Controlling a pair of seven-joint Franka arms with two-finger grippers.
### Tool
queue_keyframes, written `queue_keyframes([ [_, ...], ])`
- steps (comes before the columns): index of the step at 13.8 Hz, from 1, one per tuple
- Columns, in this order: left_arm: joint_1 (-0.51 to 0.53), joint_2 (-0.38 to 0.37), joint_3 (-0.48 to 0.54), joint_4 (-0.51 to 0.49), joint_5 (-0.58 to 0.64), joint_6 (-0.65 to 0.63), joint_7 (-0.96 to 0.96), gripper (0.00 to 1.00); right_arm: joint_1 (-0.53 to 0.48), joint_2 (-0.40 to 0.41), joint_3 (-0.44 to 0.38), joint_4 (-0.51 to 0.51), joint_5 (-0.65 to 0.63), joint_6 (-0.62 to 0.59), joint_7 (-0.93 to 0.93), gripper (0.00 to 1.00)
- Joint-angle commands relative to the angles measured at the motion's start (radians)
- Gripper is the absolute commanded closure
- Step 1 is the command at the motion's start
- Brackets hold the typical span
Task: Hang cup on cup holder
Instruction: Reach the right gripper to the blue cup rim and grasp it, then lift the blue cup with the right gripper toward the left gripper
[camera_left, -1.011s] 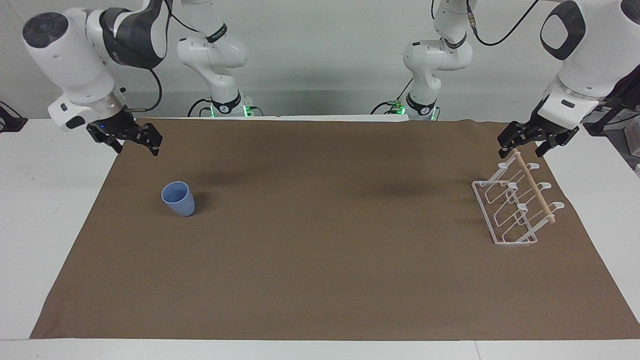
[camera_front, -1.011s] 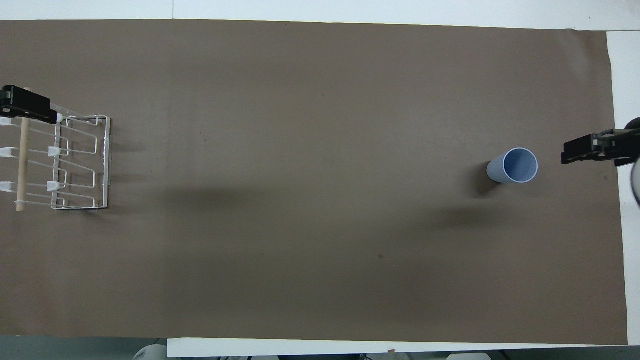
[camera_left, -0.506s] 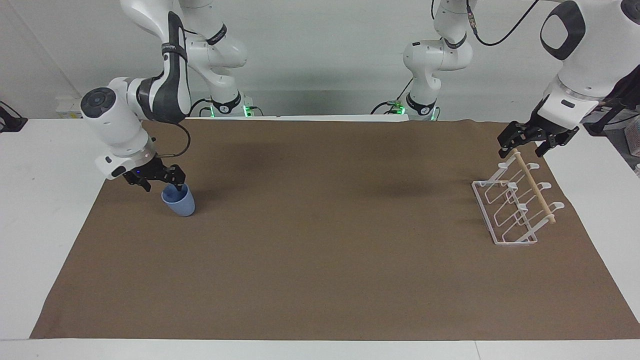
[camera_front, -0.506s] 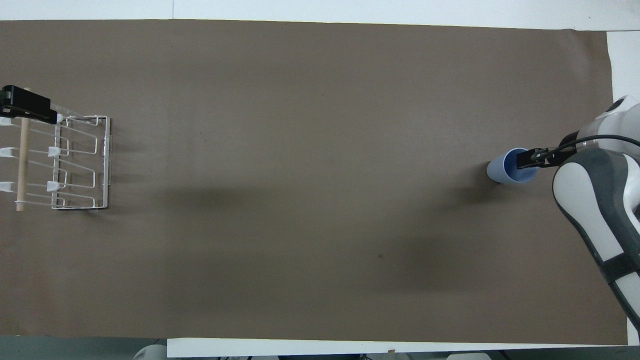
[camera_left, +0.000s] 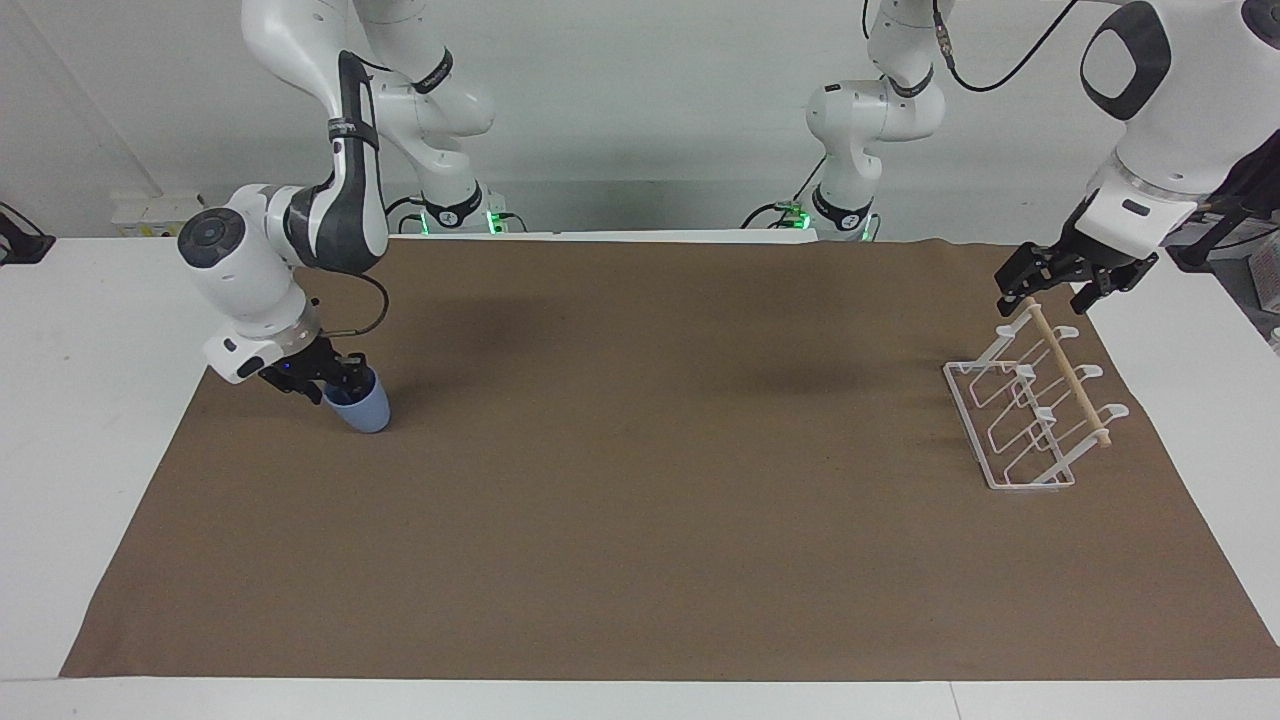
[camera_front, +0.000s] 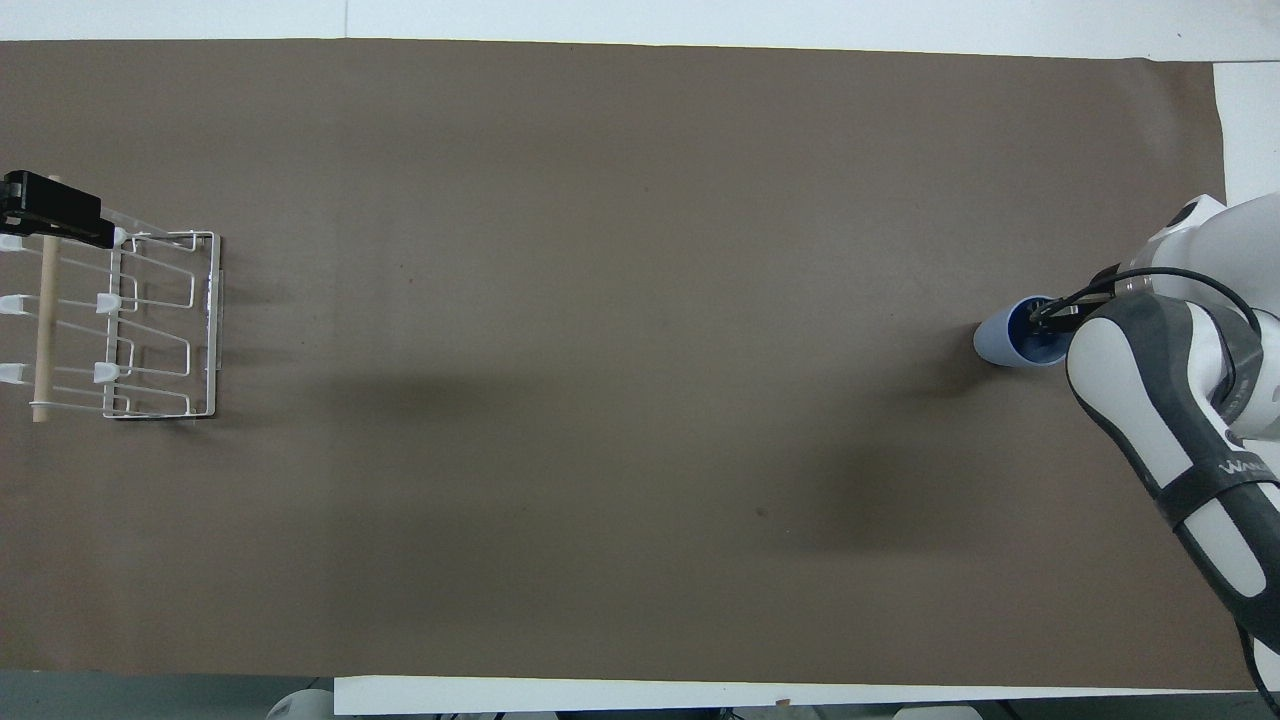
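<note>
The light-blue cup (camera_left: 364, 411) stands upright on the brown mat toward the right arm's end of the table; it also shows in the overhead view (camera_front: 998, 341). My right gripper (camera_left: 335, 381) is down at the cup's rim on the side toward the right arm's end of the table, and in the overhead view (camera_front: 1047, 316) it reaches into the cup's mouth. The white wire cup holder (camera_left: 1018, 425) with its wooden dowel (camera_left: 1068, 376) stands toward the left arm's end and shows in the overhead view (camera_front: 160, 322). My left gripper (camera_left: 1046, 293) is open and waits over the dowel's end farther from the robots.
A brown mat (camera_left: 640, 480) covers most of the white table (camera_left: 90, 400). The cup and the cup holder stand near opposite ends of the mat, with bare mat between them.
My right gripper has come down from beside the mat's edge to the cup's rim and sunk lower on it. The cup, the cup holder and the left arm have not moved.
</note>
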Motion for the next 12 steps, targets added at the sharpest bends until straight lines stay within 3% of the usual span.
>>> queue_keyframes([
  [1, 0.001, -0.028, -0.001, -0.029, 0.021, -0.006, -0.014, 0.00, -0.006, -0.006, 0.004, -0.015, 0.020, 0.014, -0.034, 0.94],
  [3, 0.001, -0.028, -0.001, -0.029, 0.021, -0.006, -0.012, 0.00, -0.002, -0.006, 0.004, -0.012, 0.020, 0.003, -0.034, 1.00],
  [5, -0.001, -0.028, -0.001, -0.029, 0.021, -0.004, -0.012, 0.00, -0.002, -0.006, 0.004, 0.003, 0.020, -0.025, -0.034, 1.00],
  [7, -0.001, -0.028, -0.001, -0.029, 0.021, -0.006, -0.012, 0.00, 0.008, -0.004, 0.005, 0.101, 0.046, -0.135, -0.034, 1.00],
  [10, -0.001, -0.028, -0.001, -0.029, 0.021, -0.004, -0.012, 0.00, 0.053, 0.031, 0.010, 0.267, 0.291, -0.279, -0.025, 1.00],
  [12, -0.001, -0.028, -0.001, -0.029, 0.021, -0.006, -0.012, 0.00, 0.114, 0.039, 0.010, 0.283, 0.454, -0.289, -0.003, 1.00],
])
